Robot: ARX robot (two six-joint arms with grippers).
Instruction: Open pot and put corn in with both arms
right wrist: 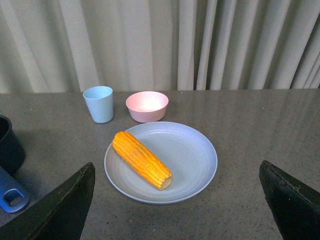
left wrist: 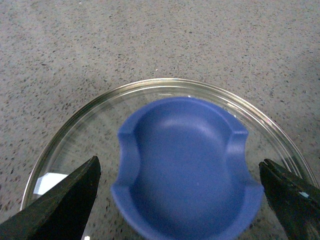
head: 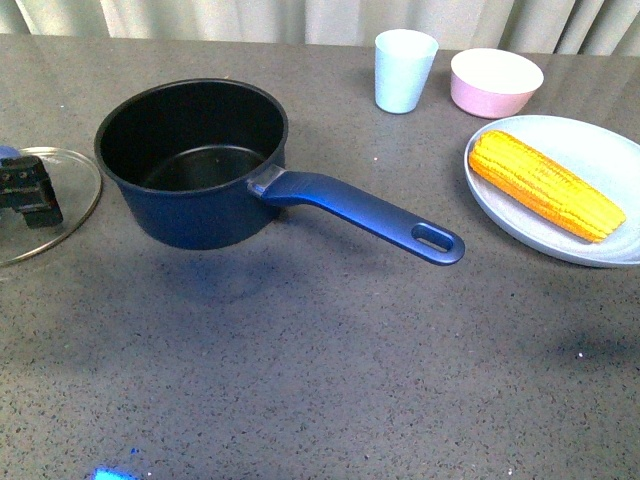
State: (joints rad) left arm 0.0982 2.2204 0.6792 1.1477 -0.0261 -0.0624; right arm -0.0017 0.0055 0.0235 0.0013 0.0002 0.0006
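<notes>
The corn [right wrist: 141,160] lies slantwise on the plate [right wrist: 195,150], ahead of the right hand [right wrist: 176,165], the nearer one, spread wide and empty. The uncovered pot [head: 195,160] stands further left on the worktop [head: 320,380]; the left hand [left wrist: 179,161] hangs released over the lid [left wrist: 85,125]

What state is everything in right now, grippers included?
Pot: upright, lid off, looks empty.
Lid: flat on the table left of the pot, knob up.
Corn: lying on the plate, not gripped.
Cup: upright.
Bowl: upright.
Left gripper: open, jaws either side of the lid's knob.
Right gripper: open, empty, facing the corn.
</notes>
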